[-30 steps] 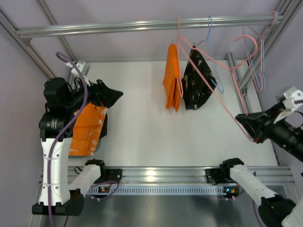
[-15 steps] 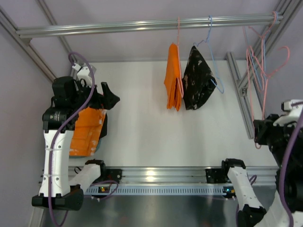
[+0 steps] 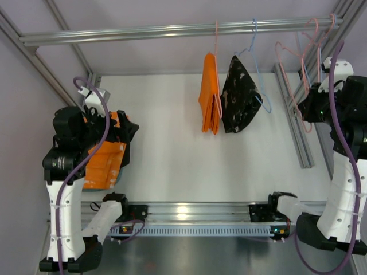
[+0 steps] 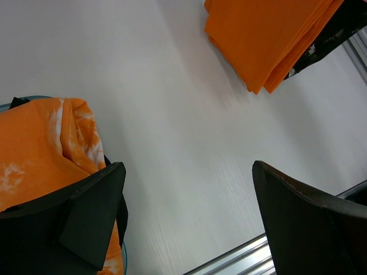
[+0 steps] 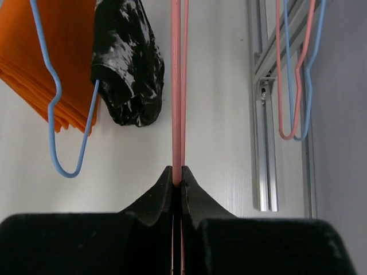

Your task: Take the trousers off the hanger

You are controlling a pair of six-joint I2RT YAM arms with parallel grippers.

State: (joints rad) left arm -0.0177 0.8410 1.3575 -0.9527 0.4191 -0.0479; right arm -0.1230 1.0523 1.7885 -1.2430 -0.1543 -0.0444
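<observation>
Trousers point(image 3: 103, 163), bright orange with faint whitish marks, lie crumpled at the left of the overhead view, on the white worktop point(image 3: 172, 154). My left pincer point(image 4: 186, 172) hangs high above them with its fingers spread wide and nothing between them. In its own camera the cloth fills the lower left corner, partly behind one finger. My right pincer point(image 5: 177, 172) is clamped tight on the pink wire hanger point(image 5: 176, 86), whose two strands run straight up the middle of that wrist view. In the overhead view this hanger sits at the upper right, near the end of the rail point(image 3: 172, 30), with no cloth on it. At top centre of that frame a folded orange cloth point(image 3: 209, 100) and a black speckled garment point(image 3: 241, 97) hang side by side from the rail, the black one on a light blue hanger point(image 5: 50, 117).
</observation>
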